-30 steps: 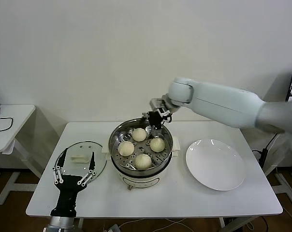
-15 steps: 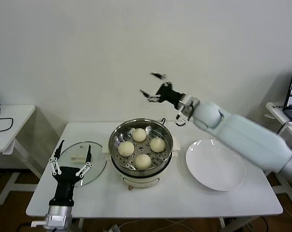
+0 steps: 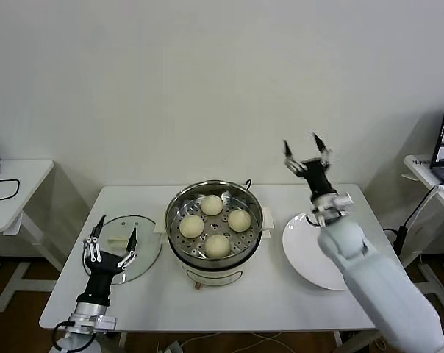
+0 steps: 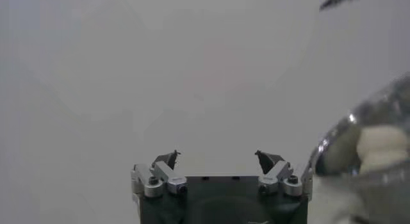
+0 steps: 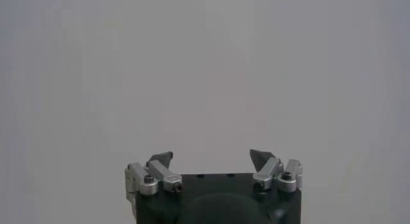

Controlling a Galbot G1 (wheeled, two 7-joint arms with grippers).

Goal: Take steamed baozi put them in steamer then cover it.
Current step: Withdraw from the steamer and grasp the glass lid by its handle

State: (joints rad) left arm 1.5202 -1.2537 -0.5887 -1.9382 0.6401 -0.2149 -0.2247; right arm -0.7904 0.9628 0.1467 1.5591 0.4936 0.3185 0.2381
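Four steamed baozi (image 3: 215, 224) sit inside the steamer (image 3: 215, 226), which stands at the middle of the white tabletop (image 3: 281, 301). Within the basket they lie at 12, 3, 6 and 9 o'clock, near one another. No brand, label or writing can be read on the steamer or anything else in view.

At 9 o'clock from the steamer, a glass lid (image 3: 126, 248) lies flat on the tabletop. The left claw (image 3: 110, 245) hovers over the lid's near edge, its fingers spread apart and holding nothing. In the left wrist view the same claw (image 4: 218, 160) points at the bare wall, with the steamer's shiny rim at one side.

At 3 o'clock from the steamer lies a white plate (image 3: 310, 254). The right claw (image 3: 305, 153) is raised above the plate's far side, fingers apart, empty.
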